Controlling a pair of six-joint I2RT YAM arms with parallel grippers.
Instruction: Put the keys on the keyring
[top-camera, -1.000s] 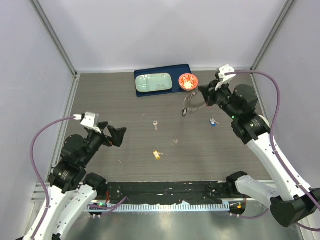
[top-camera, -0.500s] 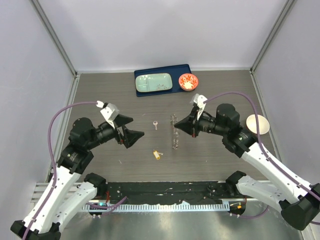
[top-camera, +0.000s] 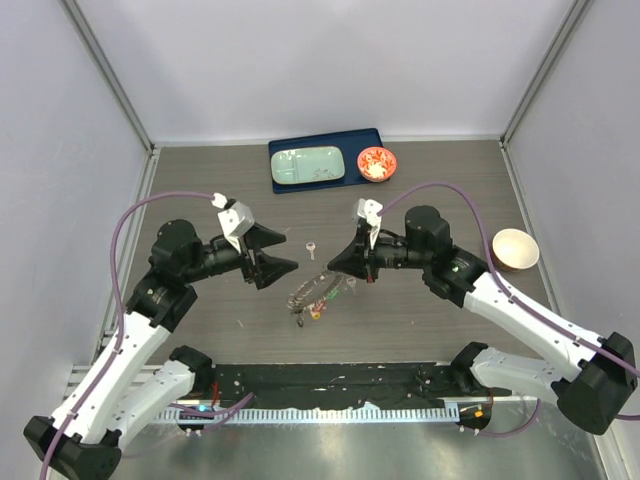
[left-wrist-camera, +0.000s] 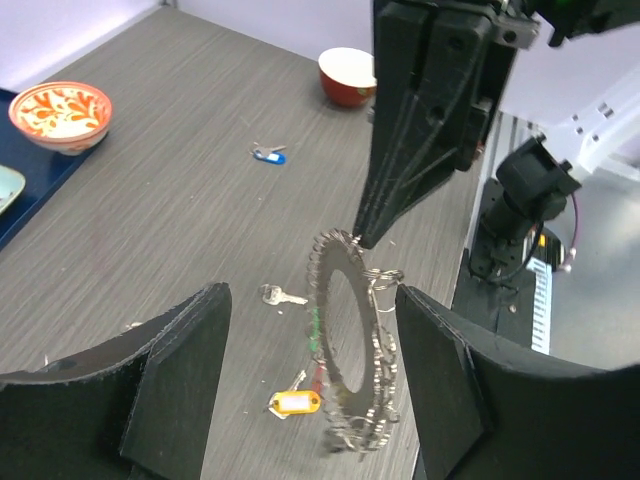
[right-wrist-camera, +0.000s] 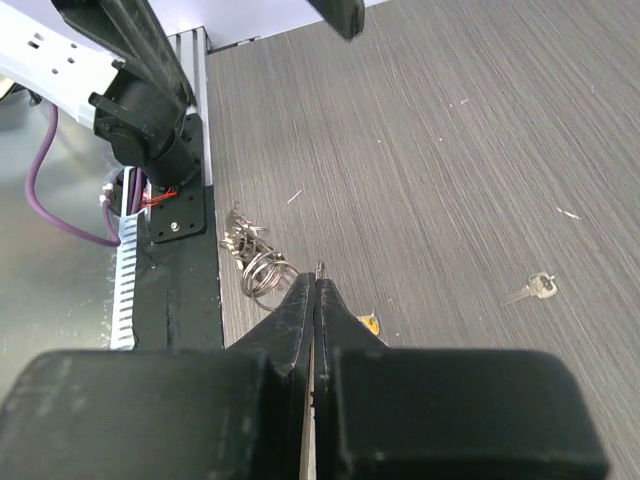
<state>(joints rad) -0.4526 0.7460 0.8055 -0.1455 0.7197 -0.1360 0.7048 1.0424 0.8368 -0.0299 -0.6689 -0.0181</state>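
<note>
My right gripper (top-camera: 338, 270) is shut on the rim of the keyring (top-camera: 312, 296), a wide thin ring fringed with small metal loops, and holds it hanging edge-up above the table. In the left wrist view the keyring (left-wrist-camera: 378, 350) hangs just ahead of my open, empty left gripper (left-wrist-camera: 310, 400), with the right gripper (left-wrist-camera: 366, 232) pinching its top. The yellow-headed key (left-wrist-camera: 293, 402) lies on the table below the ring. The plain silver key (left-wrist-camera: 280, 295) and the blue-headed key (left-wrist-camera: 268, 153) lie farther off. My left gripper (top-camera: 285, 255) faces the ring from the left.
A blue tray (top-camera: 355, 140) holding a pale green plate (top-camera: 308, 165) sits at the back, with a red patterned bowl (top-camera: 376, 163) beside it. A cream bowl (top-camera: 515, 250) stands at the right. The silver key (top-camera: 312, 248) lies mid-table.
My right gripper has carried the keyring from the back near the red bowl down to the table's middle. My left arm has swung right toward it. The cream bowl has come into view.
</note>
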